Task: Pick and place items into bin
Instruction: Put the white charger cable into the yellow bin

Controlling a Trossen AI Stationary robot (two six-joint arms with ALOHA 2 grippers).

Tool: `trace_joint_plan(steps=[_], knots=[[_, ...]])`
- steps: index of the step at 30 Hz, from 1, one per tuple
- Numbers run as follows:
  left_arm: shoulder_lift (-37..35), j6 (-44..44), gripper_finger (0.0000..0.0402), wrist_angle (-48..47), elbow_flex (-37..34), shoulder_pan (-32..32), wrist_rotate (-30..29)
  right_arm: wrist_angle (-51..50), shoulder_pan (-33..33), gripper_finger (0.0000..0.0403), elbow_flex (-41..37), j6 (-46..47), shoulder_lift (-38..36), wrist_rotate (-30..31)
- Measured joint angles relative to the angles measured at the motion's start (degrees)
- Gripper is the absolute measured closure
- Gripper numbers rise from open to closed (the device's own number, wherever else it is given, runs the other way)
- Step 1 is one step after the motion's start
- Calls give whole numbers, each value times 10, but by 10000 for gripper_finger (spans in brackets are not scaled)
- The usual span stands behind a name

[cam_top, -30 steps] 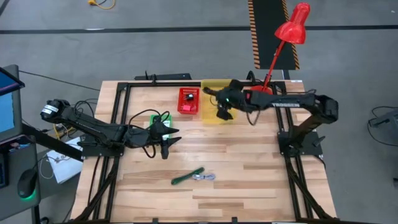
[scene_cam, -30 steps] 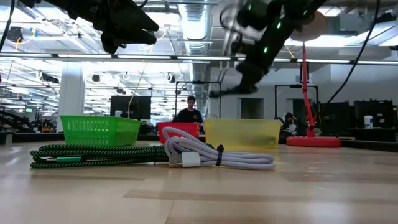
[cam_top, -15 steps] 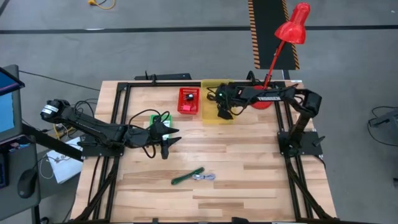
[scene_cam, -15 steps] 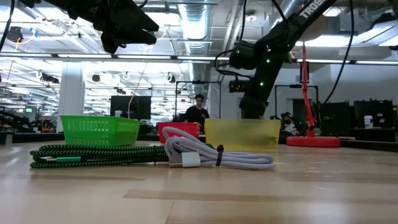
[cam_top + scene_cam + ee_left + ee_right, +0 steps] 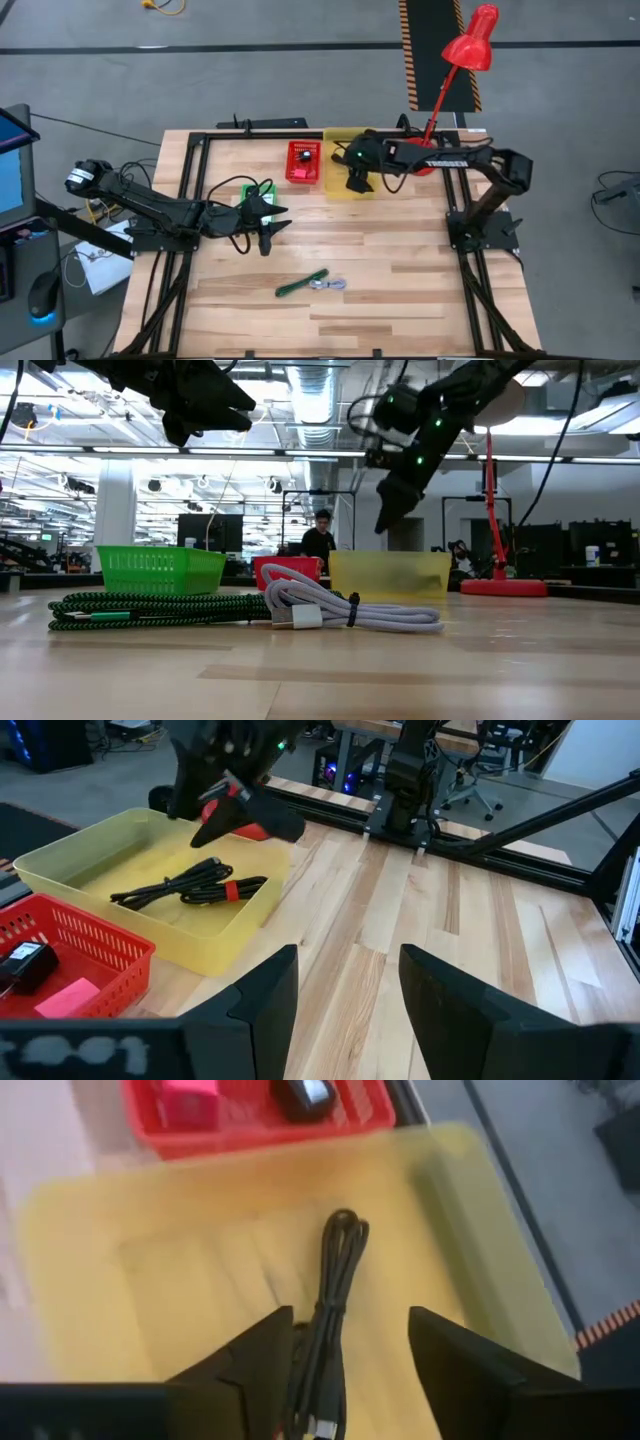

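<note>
My right gripper (image 5: pixel 356 184) hangs open over the yellow bin (image 5: pixel 335 160), clear of it in the low view (image 5: pixel 386 520). A coiled black cable (image 5: pixel 336 1280) lies on the bin's floor below the fingers, also in the left wrist view (image 5: pixel 190 885). On the table's near middle lie a green braided cable (image 5: pixel 301 284) and a white cable (image 5: pixel 331 286), side by side. My left gripper (image 5: pixel 265 238) waits open above the table beside the green basket (image 5: pixel 250 198). A black block (image 5: pixel 303 1092) and a pink piece (image 5: pixel 190 1094) rest in the red bin (image 5: pixel 303 162).
The green basket (image 5: pixel 160 568), red bin (image 5: pixel 290 572) and yellow bin (image 5: pixel 390 575) stand in a row along the far side. A red desk lamp (image 5: pixel 455 60) stands at the far right corner. A dark frame runs round the table. A person stands in the room behind.
My right gripper has come down over the yellow bin, opened and let go of the black cable. The cable now lies on the bin's floor.
</note>
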Motion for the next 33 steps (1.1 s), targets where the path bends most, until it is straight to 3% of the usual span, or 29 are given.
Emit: trace_joint_plan(steps=[4,8,12,15,17,19,22,28,33], knots=[[0,0,237,0,0,0,0,-17,25,179,0,23,-33,0],[0,0,237,1,0,0,-3,-99,64,171,0,-3,-76,3],[0,-2,237,2,0,0,-3,-210,107,171,28,-45,-119,91],[0,-8,237,2,0,1,-4,-305,146,171,65,41,-153,180],[0,-9,237,2,0,1,-4,-367,172,171,86,90,-176,200],[0,-9,237,3,0,1,-4,-360,189,171,93,103,-210,192],[0,-9,237,4,0,1,-4,-286,196,171,88,84,-286,113],[0,-9,237,7,0,1,-4,-142,150,171,38,61,-453,-142],[0,-5,237,6,0,1,-2,-45,135,171,-65,92,-581,-268]])
